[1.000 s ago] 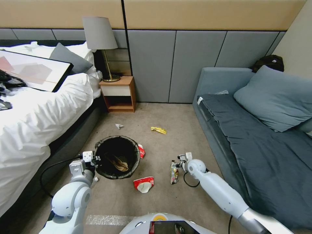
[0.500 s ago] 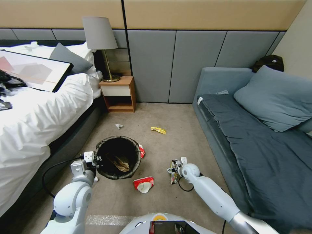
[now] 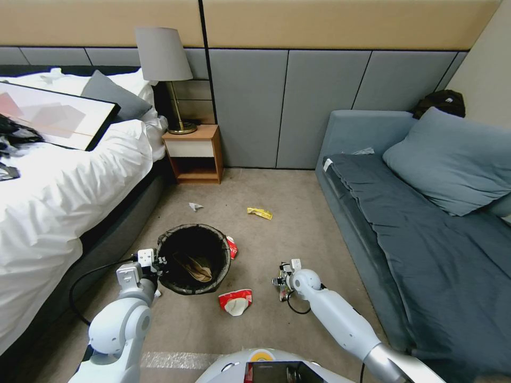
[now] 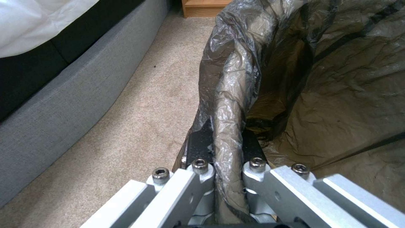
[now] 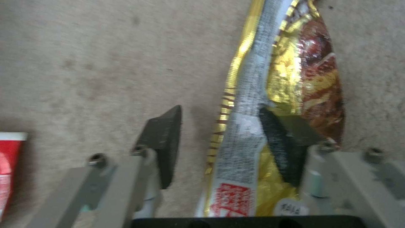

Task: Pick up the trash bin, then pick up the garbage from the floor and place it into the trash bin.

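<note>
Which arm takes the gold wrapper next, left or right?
Right. The right gripper is open with its pads straddling the gold wrapper on the carpet. The left gripper is shut on the trash bin rim, so it's occupied.

a nightstand (image 3: 194,154) is set against the grey wall panels (image 3: 287,106) and taken as the landmark. a lamp (image 3: 165,74) with a grey shade is stood on top of it. just left of the nightstand a bed (image 3: 58,197) with white bedding is seen, with a grey pillow (image 3: 114,96) and a framed picture (image 3: 53,114) laid on it. well to the right of the nightstand a blue-grey sofa (image 3: 420,234) is placed, a large cushion (image 3: 452,159) resting on it. beige carpet (image 3: 277,191) is spread in front of the nightstand.
</note>
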